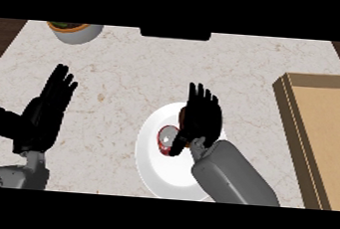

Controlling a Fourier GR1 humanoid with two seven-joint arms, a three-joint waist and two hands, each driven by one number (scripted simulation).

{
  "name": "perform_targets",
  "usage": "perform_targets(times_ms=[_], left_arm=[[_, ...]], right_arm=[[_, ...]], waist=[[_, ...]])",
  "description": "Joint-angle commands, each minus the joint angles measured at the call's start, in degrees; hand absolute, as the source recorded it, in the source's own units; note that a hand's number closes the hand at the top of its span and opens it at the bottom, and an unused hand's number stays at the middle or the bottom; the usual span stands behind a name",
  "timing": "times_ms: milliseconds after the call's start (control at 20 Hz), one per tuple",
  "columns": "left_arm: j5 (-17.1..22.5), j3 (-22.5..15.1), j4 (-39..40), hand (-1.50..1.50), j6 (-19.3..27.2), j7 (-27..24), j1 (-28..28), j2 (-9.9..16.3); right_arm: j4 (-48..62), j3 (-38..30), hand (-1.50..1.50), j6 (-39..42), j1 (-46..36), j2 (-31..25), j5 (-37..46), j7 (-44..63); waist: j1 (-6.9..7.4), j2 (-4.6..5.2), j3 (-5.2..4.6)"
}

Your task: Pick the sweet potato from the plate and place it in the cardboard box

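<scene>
While one white plate sits on the marble table, the right hand hovers over it, fingers straight, palm above the single sweet potato on the plate, not gripping it. One left hand rests open at the left. One cardboard box lies at the right, one potted plant at the far edge.

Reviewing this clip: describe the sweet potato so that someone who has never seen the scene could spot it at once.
Find the white plate near the counter's front, left of the cardboard box. The sweet potato lies on the plate's upper part, mostly hidden by the right hand, which is open above it. It is the brown thing on the plate beside the red can, partly hidden by the palm and fingers.
</scene>
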Motion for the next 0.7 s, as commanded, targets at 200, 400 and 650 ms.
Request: perform_targets(times_ms=[200, 400, 650], left_arm=[[-1.02, 2.01, 0.78, 0.00, -1.23, 2.10, -2.06, 0.35], [-4.03, -1.49, -0.69, 0.00, 2.49, 2.09, -1.76, -3.90], [-1.75, 2.37, -3.09, 0.00, -0.43, 6.65, -3.04, -0.31]], right_arm=[[2.02, 1.76, -1.50, -2.24, 1.38, 0.26, -1.26, 2.37], [9.92, 0.36, -1.50, -5.01, -1.40, 0.27, -2.32, -0.44], [6.35, 1.77, -1.50, -3.63, -1.52, 0.27, -3.01, 3.03]], waist=[[-0.07, 0.18, 0.00], [0.15, 0.25, 0.02], [0.15, 0.15, 0.01]])
